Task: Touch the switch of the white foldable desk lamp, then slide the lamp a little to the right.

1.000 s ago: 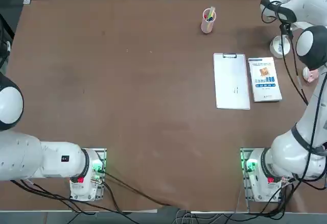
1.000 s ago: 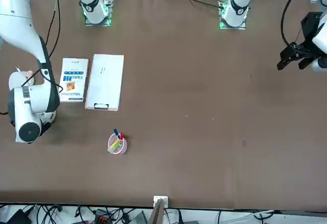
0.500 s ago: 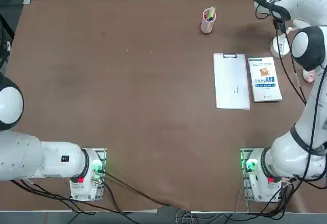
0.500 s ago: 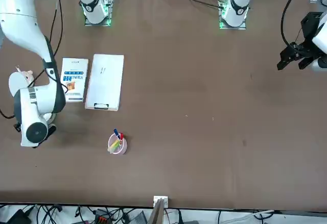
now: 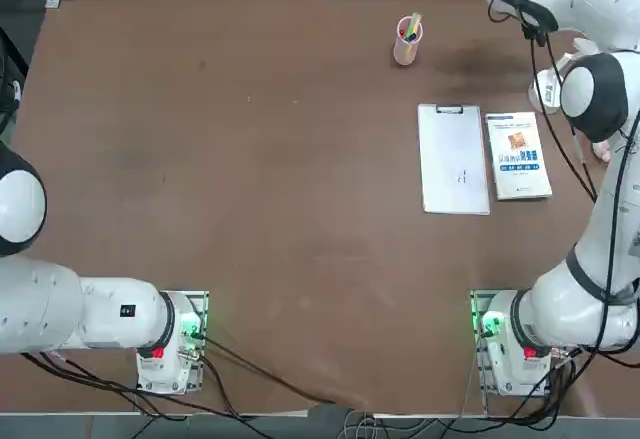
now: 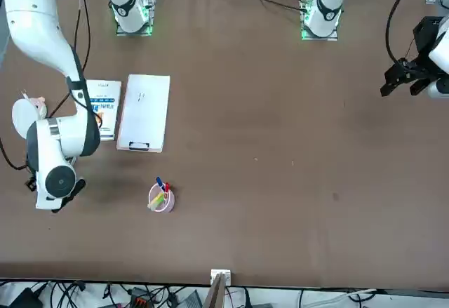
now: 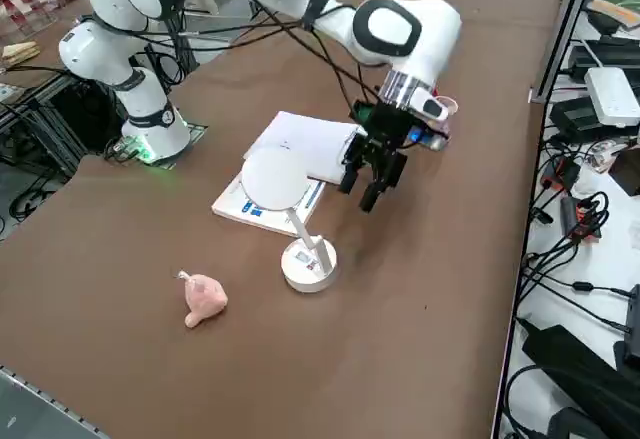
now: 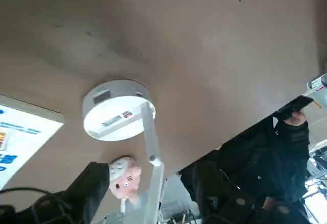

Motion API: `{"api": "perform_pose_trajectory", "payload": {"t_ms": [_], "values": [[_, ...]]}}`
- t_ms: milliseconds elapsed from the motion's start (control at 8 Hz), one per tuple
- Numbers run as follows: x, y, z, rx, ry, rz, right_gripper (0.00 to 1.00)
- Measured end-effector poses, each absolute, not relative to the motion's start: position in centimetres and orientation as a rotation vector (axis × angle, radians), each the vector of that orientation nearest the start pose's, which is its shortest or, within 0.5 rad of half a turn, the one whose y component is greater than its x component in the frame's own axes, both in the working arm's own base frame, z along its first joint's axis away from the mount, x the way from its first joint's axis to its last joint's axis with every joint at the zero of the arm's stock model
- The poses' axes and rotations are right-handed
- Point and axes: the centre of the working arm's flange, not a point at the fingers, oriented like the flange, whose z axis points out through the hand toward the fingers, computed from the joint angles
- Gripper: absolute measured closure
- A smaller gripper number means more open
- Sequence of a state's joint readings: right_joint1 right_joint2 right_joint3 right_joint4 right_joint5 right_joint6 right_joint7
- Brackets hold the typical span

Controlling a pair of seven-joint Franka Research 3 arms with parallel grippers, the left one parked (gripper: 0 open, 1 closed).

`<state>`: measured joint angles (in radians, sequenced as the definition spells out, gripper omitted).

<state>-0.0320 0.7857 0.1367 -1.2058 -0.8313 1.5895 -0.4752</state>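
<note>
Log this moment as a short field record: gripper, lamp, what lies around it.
right gripper: open, holding nothing, in the air beside the lamp, apart from it
white foldable desk lamp: upright on the table, round head over the booklet's edge
booklet: flat, next to the clipboard
pink pig figurine: on the table near the lamp's base
pink pen cup: upright, pens inside
</note>
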Motion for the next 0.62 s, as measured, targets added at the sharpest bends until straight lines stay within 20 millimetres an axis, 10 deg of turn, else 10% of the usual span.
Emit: {"api": "perform_pose_trajectory", "payload": {"t_ms": [625], "values": [[69.5, 5.4, 44.4, 2.527, 0.899, -0.493, 0.00]]}}
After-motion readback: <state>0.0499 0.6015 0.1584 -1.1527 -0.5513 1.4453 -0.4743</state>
